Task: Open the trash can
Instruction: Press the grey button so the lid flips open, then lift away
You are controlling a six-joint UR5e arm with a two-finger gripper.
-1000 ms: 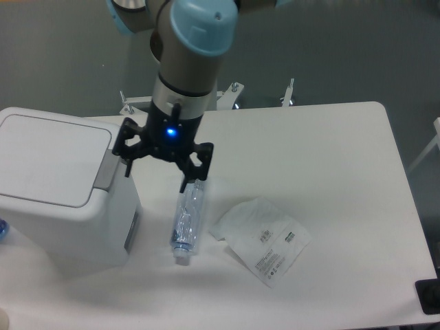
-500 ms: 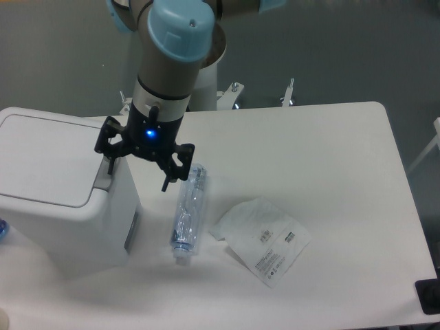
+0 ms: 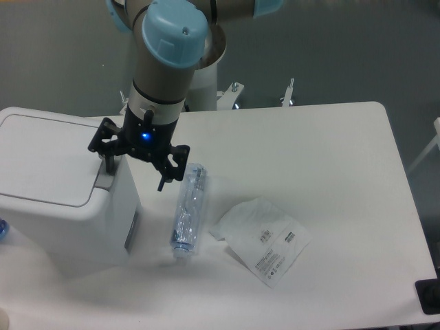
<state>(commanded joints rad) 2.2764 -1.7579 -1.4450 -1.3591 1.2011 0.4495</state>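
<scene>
— At the left end of the table, what have you got?

— The trash can, sitting at the far-left corner. It's a big white boxy bin, lid flat and down, with the grey push tab on the lid's right edge, facing the middle of the table.

— And where's my tool relative to it?

— I've got the gripper right over that right edge. Its jaws are spread wide with nothing between them. One black finger is over the grey tab, at or just above it; I can't tell from this angle whether it's actually touching. The other finger hangs off the bin's side, over the table surface. The blue light on the gripper body is lit.

— Anything in the way down there?

— Just beside the bin's right wall I see a clear plastic bottle lying on its side, cap toward the near edge of the table. It's apart from the bin, and the outer finger sits near its far end without touching, as far as I can judge. To the right of the bottle there's a white crumpled packet with printed text and a small green mark, lying flat.
</scene>
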